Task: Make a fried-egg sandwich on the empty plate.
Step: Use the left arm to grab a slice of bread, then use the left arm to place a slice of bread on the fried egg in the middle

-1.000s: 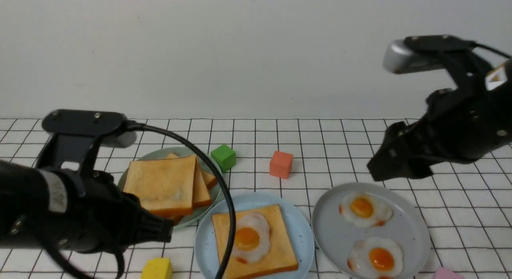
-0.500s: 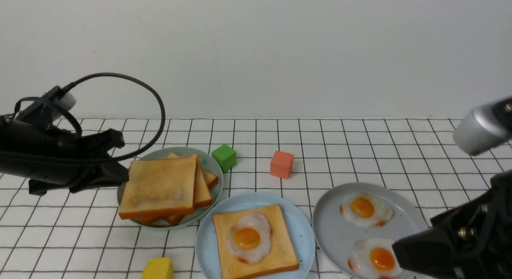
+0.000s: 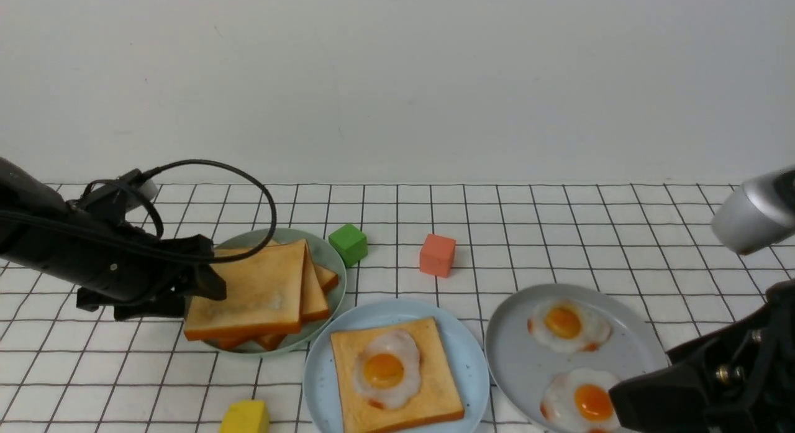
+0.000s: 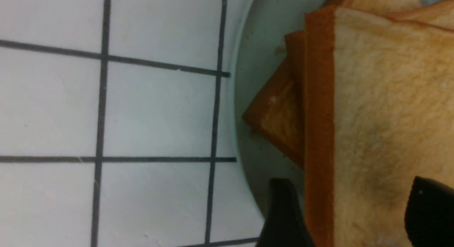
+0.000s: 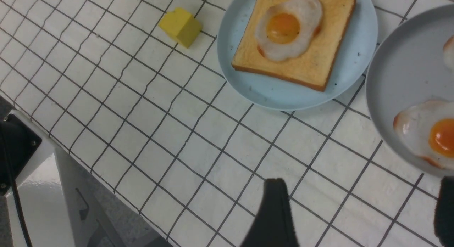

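Three plates (image 3: 467,358), three eggs (image 3: 383,368), three cubes (image 3: 347,244) are seen.
The left hand (image 3: 211,268) is spread about the toast pile (image 3: 254,290)'s edge; the right hand (image 5: 356,211) is held wide, empty.

Right gripper (image 5: 358,218) over the white black-gridded tablecloth (image 5: 142,116), black fingers (image 5: 275,211) spread wide, nothing between them. At its eleven o'clock, a round pale sky-blue speckled plate (image 5: 358,62) carries a square golden-brown toast slice (image 5: 319,59) topped by a white fried egg with orange yolk (image 5: 287,27). Toward ten, a yellow block (image 5: 180,26); at one, a round grey plate (image 5: 397,80) with another fried egg (image 5: 425,133).
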You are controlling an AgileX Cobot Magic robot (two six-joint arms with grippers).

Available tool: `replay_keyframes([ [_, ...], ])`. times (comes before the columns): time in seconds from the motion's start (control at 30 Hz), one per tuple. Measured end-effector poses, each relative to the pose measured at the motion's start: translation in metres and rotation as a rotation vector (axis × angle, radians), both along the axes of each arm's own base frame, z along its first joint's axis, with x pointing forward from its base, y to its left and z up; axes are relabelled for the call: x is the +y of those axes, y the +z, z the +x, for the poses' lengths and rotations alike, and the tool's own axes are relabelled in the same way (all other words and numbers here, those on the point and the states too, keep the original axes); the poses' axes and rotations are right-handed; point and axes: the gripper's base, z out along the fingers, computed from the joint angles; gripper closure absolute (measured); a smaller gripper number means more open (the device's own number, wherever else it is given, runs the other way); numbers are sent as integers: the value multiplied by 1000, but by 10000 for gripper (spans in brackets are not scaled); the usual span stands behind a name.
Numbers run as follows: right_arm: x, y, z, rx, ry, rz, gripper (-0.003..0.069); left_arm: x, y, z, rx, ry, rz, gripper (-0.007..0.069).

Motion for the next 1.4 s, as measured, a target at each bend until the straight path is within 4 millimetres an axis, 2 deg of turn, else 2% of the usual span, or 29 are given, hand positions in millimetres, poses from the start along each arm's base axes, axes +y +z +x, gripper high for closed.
replay_keyframes([
  [0.13,0,0,0,-2,-1,1,90,-1,-8,2,17,-5,-12,246],
  [0.27,0,0,0,-2,-1,1,90,-2,-7,3,16,-23,-18,447],
  [0.33,0,0,0,-1,-1,1,90,-1,-5,3,14,-26,-14,512],
  [0.4,0,0,0,7,-1,-1,90,-1,1,1,6,-33,-8,543],
  [0.53,-1,-1,-1,31,-23,2,90,-6,24,-10,-12,-68,-36,543],
  [0.6,-1,-1,-1,36,-36,-2,90,-23,50,-23,-72,-100,-106,543],
  [0.67,-2,-2,0,37,-38,-4,90,-47,62,-38,-120,-147,-175,543],
  [0.7,-2,-2,0,37,-38,-4,90,-54,62,-44,-123,-166,-195,543],
  [0.73,-2,-2,0,37,-38,-5,90,-71,62,-54,-125,-191,-248,543],
  [0.8,-2,-2,-1,39,-37,-6,90,-87,53,-65,-105,-200,-298,543],
  [0.87,-2,-2,-1,39,-37,-6,90,-104,36,-78,-80,-186,-334,543],
  [1.0,-2,-2,-1,39,-37,-6,90,-115,12,-86,-54,-63,-373,543],
  [1.3,-2,-2,-1,44,-35,-11,90,-125,-29,-84,27,16,-287,543],
  [1.4,-2,-3,-2,54,-31,-17,90,-123,-33,-83,38,45,-272,498],
])
